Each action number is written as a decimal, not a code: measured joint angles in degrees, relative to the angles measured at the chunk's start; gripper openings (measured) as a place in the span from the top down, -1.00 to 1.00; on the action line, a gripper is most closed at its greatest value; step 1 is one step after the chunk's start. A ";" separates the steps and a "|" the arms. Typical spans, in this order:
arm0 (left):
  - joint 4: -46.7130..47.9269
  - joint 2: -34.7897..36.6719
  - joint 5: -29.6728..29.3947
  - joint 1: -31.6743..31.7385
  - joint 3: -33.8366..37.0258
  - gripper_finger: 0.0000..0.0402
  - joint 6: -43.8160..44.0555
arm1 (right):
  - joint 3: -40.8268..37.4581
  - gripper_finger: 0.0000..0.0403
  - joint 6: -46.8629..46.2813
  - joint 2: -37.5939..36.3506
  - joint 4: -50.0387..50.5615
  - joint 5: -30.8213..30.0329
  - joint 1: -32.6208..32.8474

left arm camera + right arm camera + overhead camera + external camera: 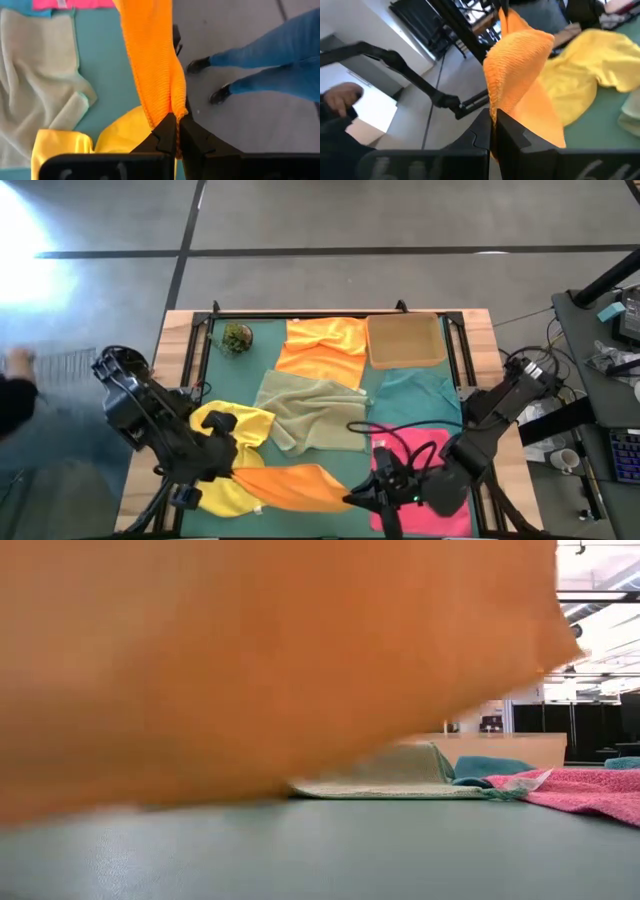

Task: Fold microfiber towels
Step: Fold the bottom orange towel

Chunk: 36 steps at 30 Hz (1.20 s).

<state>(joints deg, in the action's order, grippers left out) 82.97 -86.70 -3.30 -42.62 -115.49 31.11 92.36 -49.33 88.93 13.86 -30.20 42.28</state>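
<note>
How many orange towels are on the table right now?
2: one orange towel lies flat at the far edge beside the tray; the other hangs between both shut grippers near the front.

The crumpled olive green microfiber towel (pixel 312 412) lies about mid-bench (pixel 183 325) and serves as the landmark. Behind it, toward the far edge, lies an orange microfiber towel (pixel 322 348). Behind and to its left sits the small green plant ball (pixel 237 337); behind and to its right, the shallow tan rectangular tray (pixel 405 341). Just to its right lies the teal microfiber towel (pixel 418 395), and nearer than that, to the landmark's front right, the pink microfiber towel (pixel 425 452). To its front left lies the yellow microfiber towel (pixel 235 448). Directly in front of the landmark a second orange microfiber towel (pixel 292 484) stretches between the left gripper (pixel 233 473) and the right gripper (pixel 356 498), each clamped on one end.
</note>
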 joint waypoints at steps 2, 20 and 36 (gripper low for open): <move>0.11 -0.52 0.28 -0.19 1.10 1.00 0.03 | 0.00 0.96 -0.81 1.01 -0.05 0.02 0.14; -0.76 -0.56 -0.74 0.93 2.63 1.00 -2.89 | 0.00 0.96 -3.49 2.04 4.45 -6.27 1.02; 4.45 -0.56 -23.77 14.71 21.77 1.00 -18.18 | -2.70 0.96 -13.48 2.09 35.83 -21.32 -5.32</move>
<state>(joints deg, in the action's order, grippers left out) 87.41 -87.26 -27.07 -27.90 -93.72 12.93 89.65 -62.81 91.02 49.69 -51.52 36.96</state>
